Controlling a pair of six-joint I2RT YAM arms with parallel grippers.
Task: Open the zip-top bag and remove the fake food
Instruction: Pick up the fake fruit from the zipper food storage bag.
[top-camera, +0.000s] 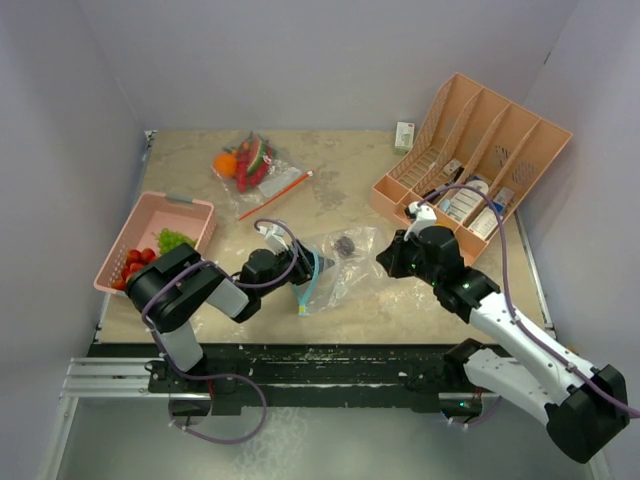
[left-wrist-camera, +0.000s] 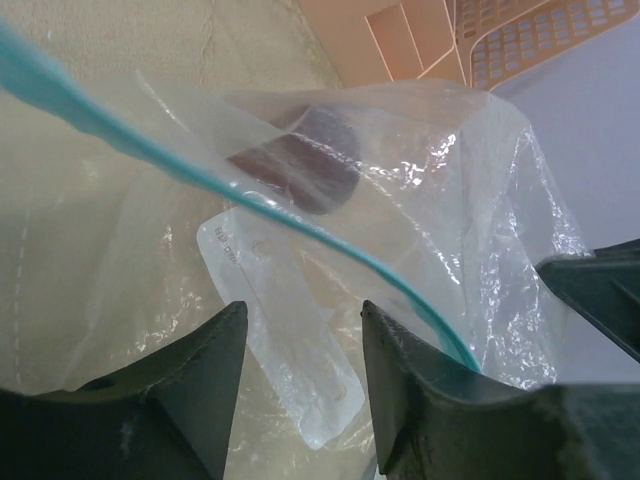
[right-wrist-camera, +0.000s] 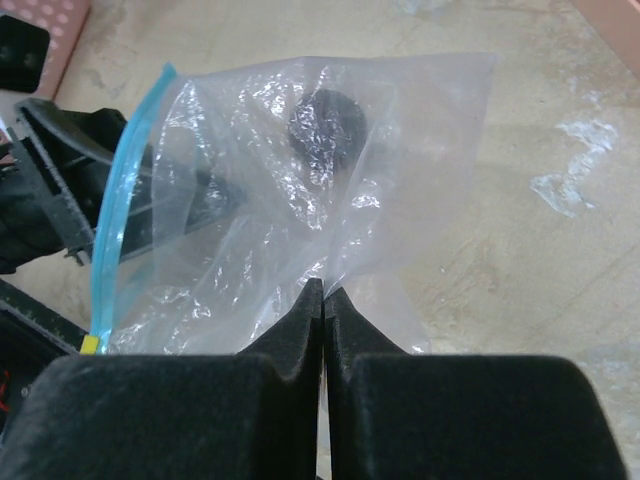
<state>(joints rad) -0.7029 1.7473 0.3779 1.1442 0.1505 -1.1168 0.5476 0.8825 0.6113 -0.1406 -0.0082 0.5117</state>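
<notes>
Pink basket (top-camera: 165, 201) at the table's 9 o'clock holds strawberries (top-camera: 134, 262) and green grapes (top-camera: 175, 240). Left gripper (top-camera: 308, 272), fingers parted, sits at the zip-top bag (top-camera: 335, 278) mouth, its 9 o'clock side; a dark plum (top-camera: 346, 244) lies inside toward 12 o'clock. Right gripper (right-wrist-camera: 322, 291) pinches the bag's 3 o'clock edge.

On the desk (top-camera: 360, 190), the zip-top bag (top-camera: 335, 262) holds a plum (top-camera: 346, 244) — the basket (top-camera: 180, 201) lies to its left, a second bag (top-camera: 248, 165) behind it to the left, the divided rack (top-camera: 480, 140) behind-right.
</notes>
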